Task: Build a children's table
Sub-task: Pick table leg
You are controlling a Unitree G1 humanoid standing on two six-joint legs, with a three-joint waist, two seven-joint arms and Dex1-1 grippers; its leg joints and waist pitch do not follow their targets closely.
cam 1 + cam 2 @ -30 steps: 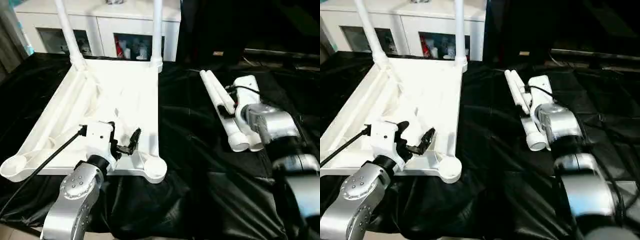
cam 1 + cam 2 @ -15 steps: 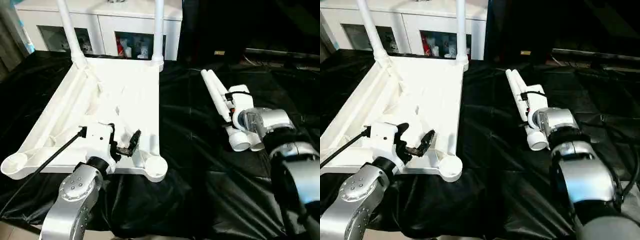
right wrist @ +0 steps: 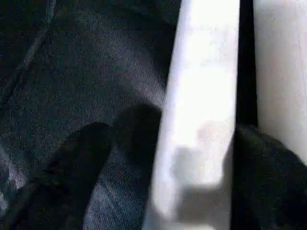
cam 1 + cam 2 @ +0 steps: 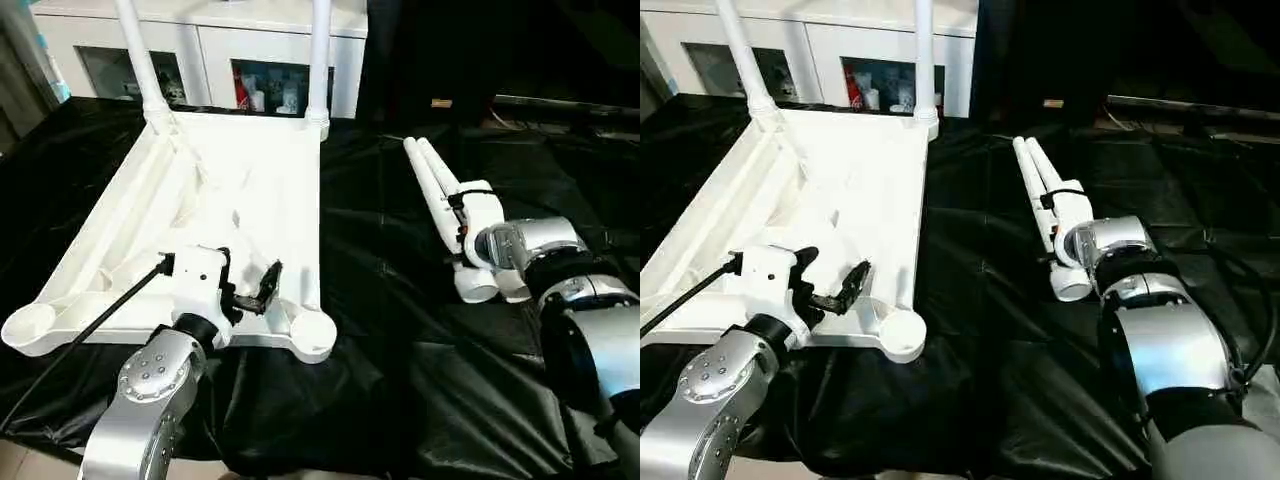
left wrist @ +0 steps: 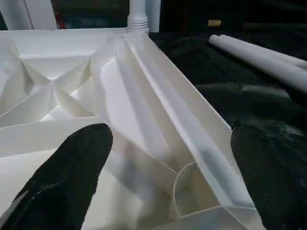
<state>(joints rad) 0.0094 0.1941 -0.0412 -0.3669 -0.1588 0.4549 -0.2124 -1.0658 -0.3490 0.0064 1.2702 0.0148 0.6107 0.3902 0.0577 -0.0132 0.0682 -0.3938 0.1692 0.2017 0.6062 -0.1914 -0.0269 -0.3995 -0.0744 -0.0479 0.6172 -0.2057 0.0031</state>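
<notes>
Left gripper (image 4: 248, 285) spread over upturned table top (image 4: 240, 190); right gripper (image 3: 168, 163) straddles one loose leg (image 3: 201, 110), grip unclear (fingertips hidden behind wrist overhead); standing legs (image 4: 319, 55) cropped.

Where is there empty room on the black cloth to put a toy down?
The black cloth lies bare between the tabletop and the two loose legs, and along its near edge. It's crowded where the right gripper sits over those legs.

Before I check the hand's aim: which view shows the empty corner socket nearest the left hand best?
The left wrist view: the corner socket sits close, its round rim visible between the black fingers. Both eye views show it smaller, beside the left hand at the table top's near corner.
</notes>
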